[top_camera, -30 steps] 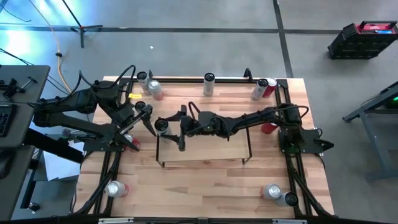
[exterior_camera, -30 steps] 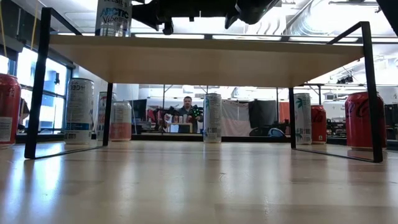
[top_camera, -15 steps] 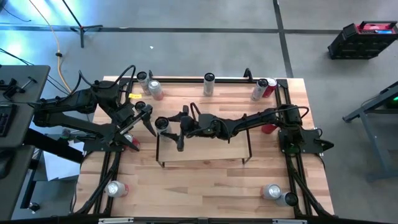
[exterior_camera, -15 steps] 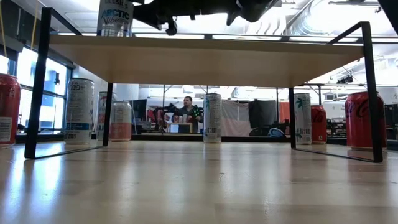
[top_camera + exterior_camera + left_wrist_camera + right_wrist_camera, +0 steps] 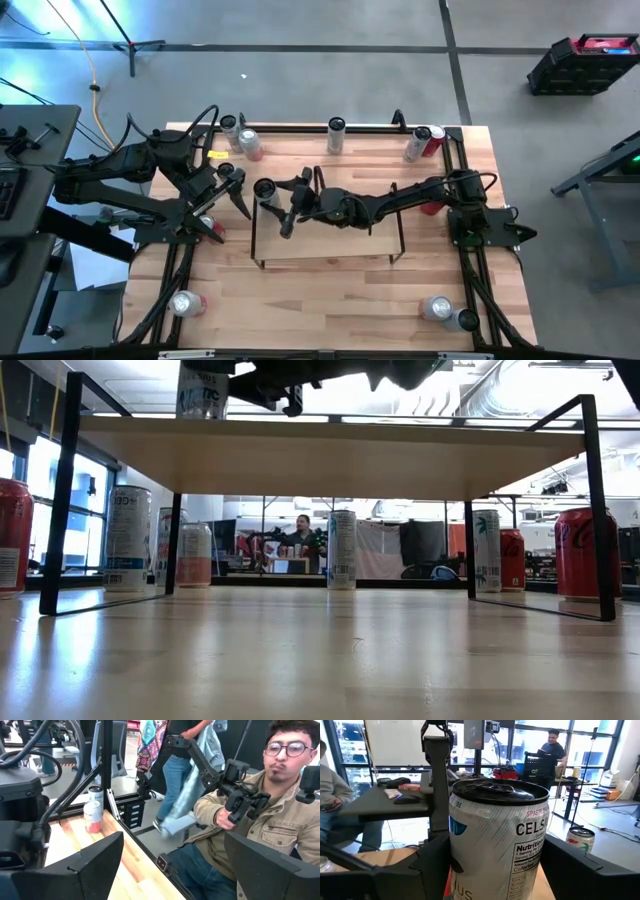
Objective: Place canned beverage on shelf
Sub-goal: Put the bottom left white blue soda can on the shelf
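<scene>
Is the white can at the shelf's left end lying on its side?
No. In the low view the white can stands upright on the shelf, with the right gripper around it.

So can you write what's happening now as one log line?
right gripper: around white Celsius can, over light-wood shelf left end | left gripper: open, waiting left of shelf

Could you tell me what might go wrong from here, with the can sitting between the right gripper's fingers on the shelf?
1. The white can stands at the far left corner of the shelf; a nudge could tip it over the edge.
2. The right gripper brackets the can closely, so pulling away may drag it.
3. The left gripper waits open just beside that corner; the arms could clash.
</scene>
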